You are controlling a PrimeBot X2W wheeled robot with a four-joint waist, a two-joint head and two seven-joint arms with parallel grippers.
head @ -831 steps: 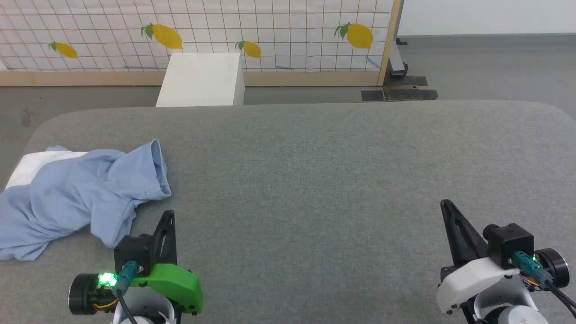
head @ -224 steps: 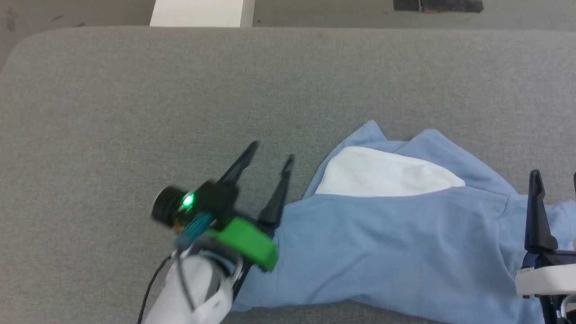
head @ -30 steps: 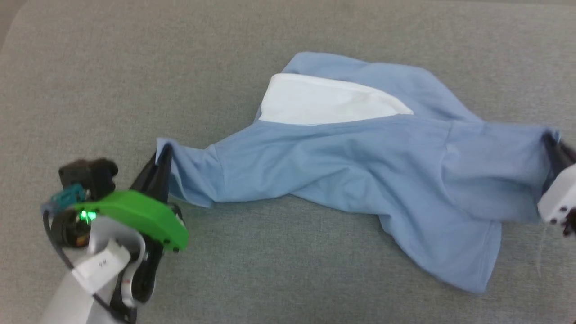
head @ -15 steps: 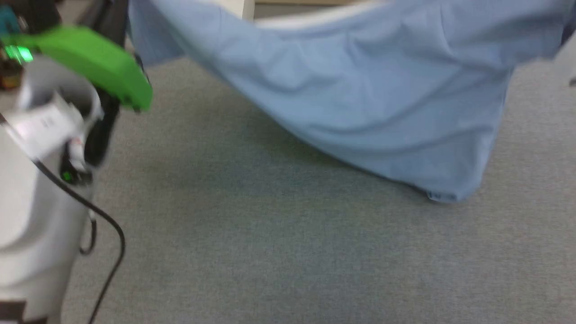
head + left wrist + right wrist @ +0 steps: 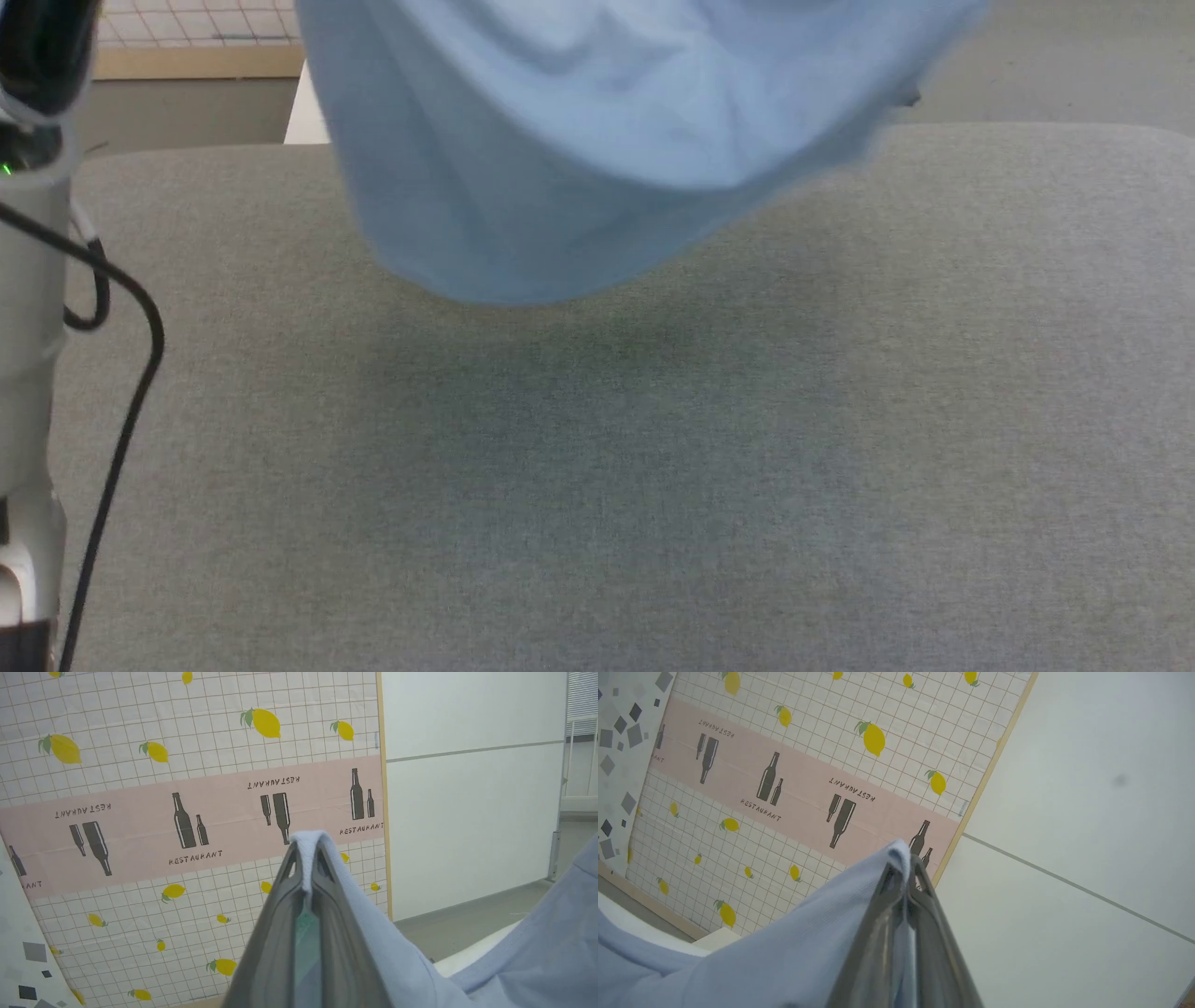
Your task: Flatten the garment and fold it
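Item: the garment [image 5: 597, 140], light blue knit, held aloft above the grey tabletop [image 5: 653, 485]. It is slung between two holds and sags in the middle. Its lowest curve hangs clear of the surface, with a soft shadow beneath. Left end effector [image 5: 306, 856]: fingers pressed together on a hem fold that wraps over the tips, the cloth running off to that view's lower right. Right end effector [image 5: 903, 865]: likewise pinching an edge, cloth falling to the lower left. Purpose, as judged: a raised two-point hold lets the cloth's own weight draw out creases before it is laid flat. Room: a broad grey spread lies under the cloth, its far edge near the sagging hem. The pale left forearm [image 5: 28, 327] and its black cable [image 5: 121, 373] stand at the left margin. Lemon-print screen [image 5: 140, 756] well behind.
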